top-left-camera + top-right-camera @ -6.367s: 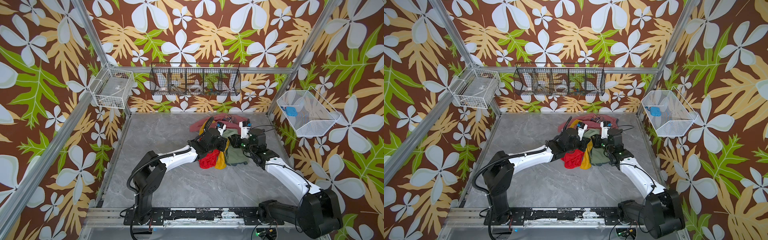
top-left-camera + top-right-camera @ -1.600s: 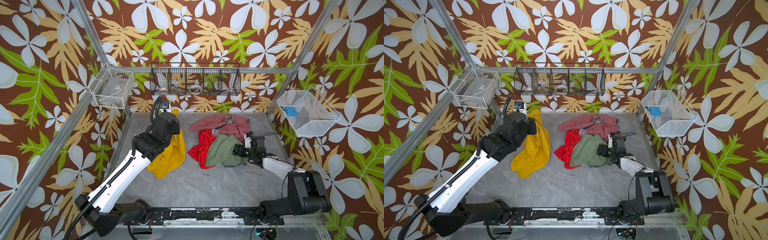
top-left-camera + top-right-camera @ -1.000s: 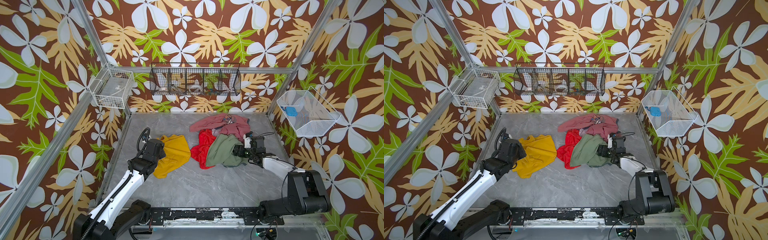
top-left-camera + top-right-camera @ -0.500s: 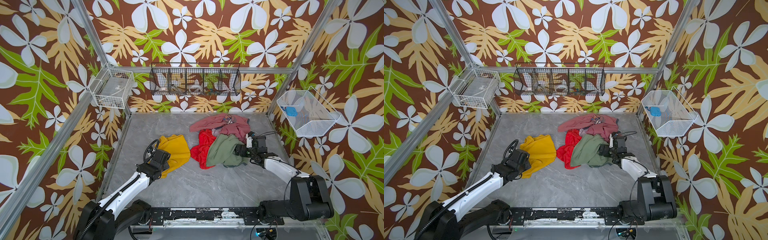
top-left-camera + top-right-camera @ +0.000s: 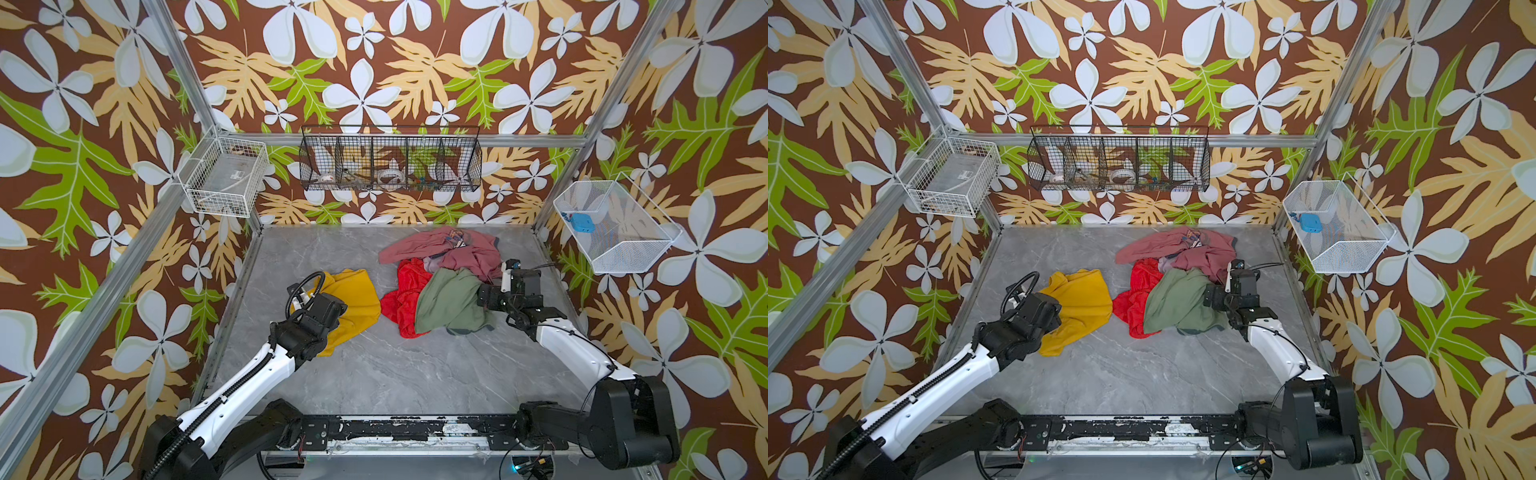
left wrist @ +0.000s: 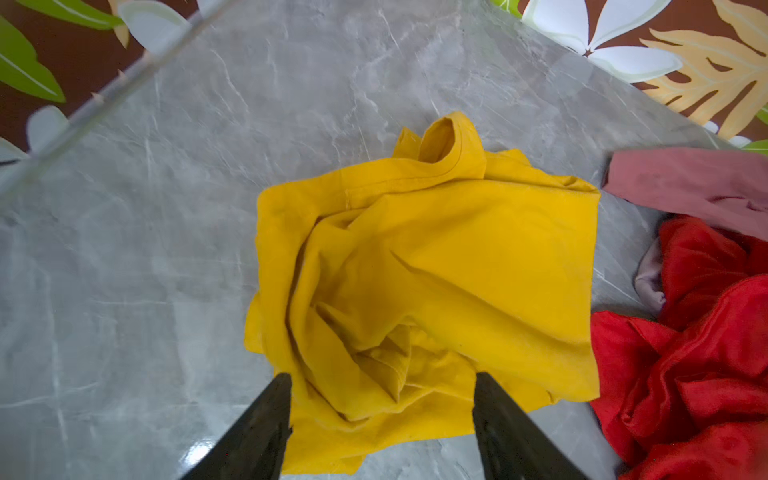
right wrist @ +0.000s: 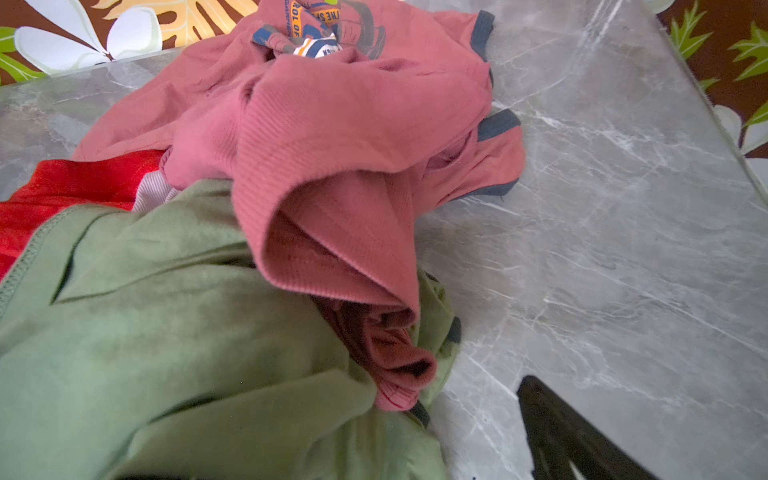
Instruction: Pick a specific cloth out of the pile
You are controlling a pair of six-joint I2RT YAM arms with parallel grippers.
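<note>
The mustard-yellow cloth (image 5: 359, 299) (image 5: 1086, 301) lies crumpled on the grey table, on its own to the left of the pile (image 5: 440, 282). The pile holds a dusty-pink garment (image 7: 353, 116), a red cloth (image 5: 401, 291) and a sage-green cloth (image 7: 166, 332). My left gripper (image 6: 380, 376) is open, its two dark fingers standing either side of the yellow cloth's near edge (image 6: 415, 270) without pinching it. My right gripper (image 5: 484, 293) sits at the pile's right edge with its jaws wide apart. One of its fingers (image 7: 557, 424) shows over bare table; the green cloth hides the other.
A white wire basket (image 5: 226, 178) hangs on the left wall and a black wire basket (image 5: 390, 162) on the back wall. Another white basket (image 5: 615, 226), holding a blue object, hangs on the right. Bare table (image 5: 395, 365) lies in front of the clothes.
My left gripper lowered the yellow cloth onto the table, opened and let it go, and now hovers over it. My right gripper opened wider at the pile's edge.
</note>
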